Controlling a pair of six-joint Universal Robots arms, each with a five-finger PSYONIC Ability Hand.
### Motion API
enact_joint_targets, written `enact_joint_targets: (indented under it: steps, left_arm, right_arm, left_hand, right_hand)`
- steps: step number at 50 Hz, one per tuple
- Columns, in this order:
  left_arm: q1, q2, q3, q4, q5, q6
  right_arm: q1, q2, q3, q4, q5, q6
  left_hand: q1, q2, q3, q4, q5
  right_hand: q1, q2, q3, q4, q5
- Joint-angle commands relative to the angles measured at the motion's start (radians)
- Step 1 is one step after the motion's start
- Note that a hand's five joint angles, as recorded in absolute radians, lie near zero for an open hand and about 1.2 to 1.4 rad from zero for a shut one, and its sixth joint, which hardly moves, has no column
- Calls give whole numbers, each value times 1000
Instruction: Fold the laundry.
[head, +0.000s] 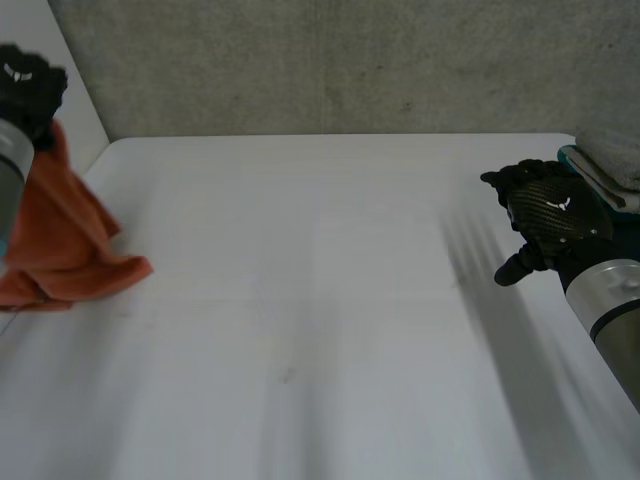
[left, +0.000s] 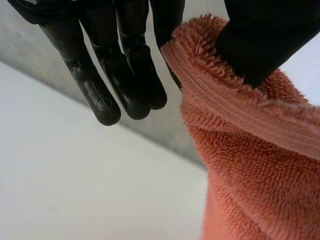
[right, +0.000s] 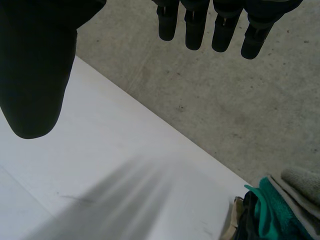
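An orange terry towel (head: 60, 240) hangs from my left hand (head: 30, 85) at the table's far left, its lower end bunched on the white table (head: 320, 300). In the left wrist view my left hand (left: 125, 75) pinches the towel's hemmed edge (left: 240, 115) between the thumb and a finger, while the other fingers hang straight beside it. My right hand (head: 545, 215) hovers above the table's right side, with straight fingers (right: 200, 25) and nothing in it.
A stack of folded cloths, teal and grey (head: 605, 165), lies at the table's far right edge, just behind my right hand; it appears beyond the fingers as a pile (right: 280, 205). A grey concrete wall (head: 350, 60) rises behind the table.
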Motion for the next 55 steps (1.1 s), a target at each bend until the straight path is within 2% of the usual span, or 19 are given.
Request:
enact_joint_targets:
  steps: [1, 3, 4, 7, 8, 11, 14, 17, 18, 21, 31, 35, 36, 39, 42, 43, 45, 51, 55]
  left_arm:
    - [-229, 78, 78, -184, -34, -312]
    - [-270, 78, 78, -205, -30, -391]
    - [-312, 75, 70, -213, -22, -478]
    - [-370, 54, 46, -205, -4, -607]
    - [-407, 23, 30, -190, 12, -685]
    - [-473, -52, -2, -149, 48, -818]
    - [-527, -133, -25, -107, 104, -901]
    - [-545, -188, -20, -86, 147, -934]
    - [-544, -208, -28, -90, 161, -930]
    - [-528, -196, -36, -112, 151, -908]
    - [-332, 72, -161, -201, 26, -792]
    - [-263, 152, -270, -257, 6, -681]
    - [-234, 175, -318, -271, 6, -620]
    - [-188, 192, -387, -284, 10, -531]
    - [-125, 187, -464, -267, 42, -440]
    - [-102, 178, -483, -250, 76, -416]
    - [-84, 158, -497, -222, 117, -403]
    - [-34, 45, -478, -124, 294, -416]
    - [-37, -27, -429, -106, 340, -431]
  right_arm:
    - [-17, 3, -4, -2, 0, 0]
    - [-21, 4, -4, -4, 0, -1]
    - [-26, 6, -5, -4, 0, -1]
    - [-32, 9, -8, -2, 0, -1]
    - [-35, 9, -8, -1, 0, -1]
    - [-40, 9, -8, -2, 0, -1]
    - [-43, 17, -10, -4, 0, -3]
    - [-49, 20, -11, -4, 0, -4]
    - [-54, 24, -14, -2, 0, -6]
    - [-55, 32, -19, 1, 0, -8]
    - [-38, 40, -59, 45, -44, -4]
    - [-12, 37, -122, 168, -123, 3]
    - [8, 43, -158, 249, -165, 2]
    - [38, 70, -223, 369, -210, -6]
    - [89, 135, -324, 527, -238, -23]
    - [119, 168, -367, 589, -235, -40]
    - [153, 205, -407, 640, -230, -63]
    - [273, 345, -481, 662, -190, -188]
    - [327, 403, -476, 609, -157, -239]
  left_hand:
    - [256, 203, 208, 198, 273]
    - [256, 203, 208, 198, 273]
    - [256, 203, 208, 198, 273]
    - [256, 203, 208, 198, 273]
    - [256, 203, 208, 198, 273]
    - [256, 203, 208, 198, 273]
    - [244, 192, 197, 187, 262]
    - [-589, -642, -637, -647, -572]
    - [-966, -1019, -1014, -1024, -949]
    - [-966, -1019, -1014, -1024, -949]
    - [-966, -1019, -1014, -1024, -949]
    - [-966, -1019, -1014, -1024, -949]
    - [-966, -1019, -1014, -1024, -949]
    - [-966, -1019, -1014, -1024, -949]
    - [-966, -1019, -1014, -1024, -949]
    - [-966, -1019, -1014, -1024, -949]
    - [-966, -1019, -1014, -1024, -949]
    - [-966, -1019, -1014, -1024, -949]
    - [-966, -1019, -1014, -1024, -949]
  right_hand:
    - [-46, -30, -26, -25, -40]
    - [-46, -30, -26, -25, -40]
    - [-46, -30, -26, -25, -40]
    - [-46, -30, -26, -25, -40]
    - [-46, -30, -26, -25, -40]
    - [-46, -30, -26, -25, -40]
    - [-46, -30, -26, -25, -40]
    - [-46, -30, -26, -25, -40]
    - [-46, -30, -26, -25, -40]
    - [-46, -30, -26, -25, -40]
    - [-46, -30, -26, -25, -40]
    - [-46, -30, -26, -25, -40]
    - [-46, -30, -26, -25, -40]
    - [-46, -30, -26, -25, -40]
    - [-46, -30, -26, -25, -40]
    - [-46, -30, -26, -25, -40]
    - [-46, -30, -26, -25, -40]
    - [-11, 6, 10, 10, -5]
    - [-2, 14, 18, 19, 4]
